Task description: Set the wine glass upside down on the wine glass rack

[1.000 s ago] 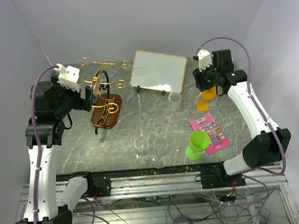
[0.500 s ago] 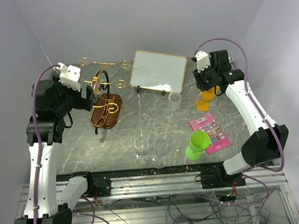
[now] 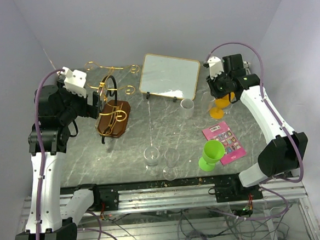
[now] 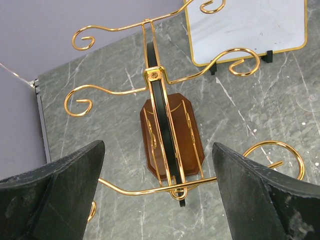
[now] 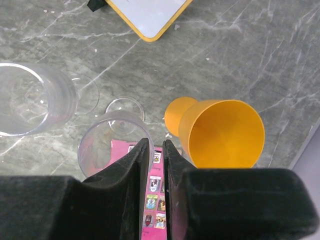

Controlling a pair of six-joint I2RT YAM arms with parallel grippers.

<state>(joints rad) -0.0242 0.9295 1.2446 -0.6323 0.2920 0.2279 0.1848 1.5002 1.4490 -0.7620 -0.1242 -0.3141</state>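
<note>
Above the one rack [image 4: 165,135] the left hand [image 4: 157,148] gapes; right hand [image 5: 157,147], nearly closed, grip unclear, beside two clear glasses [image 5: 31,99] [image 5: 102,142].

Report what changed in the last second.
The right gripper closed further, over the clear wine glass beside the orange goblet; its jaws nearly meet at that glass's rim, grip unclear. The left gripper, open above the wine glass rack, and the other things stayed put.
</note>
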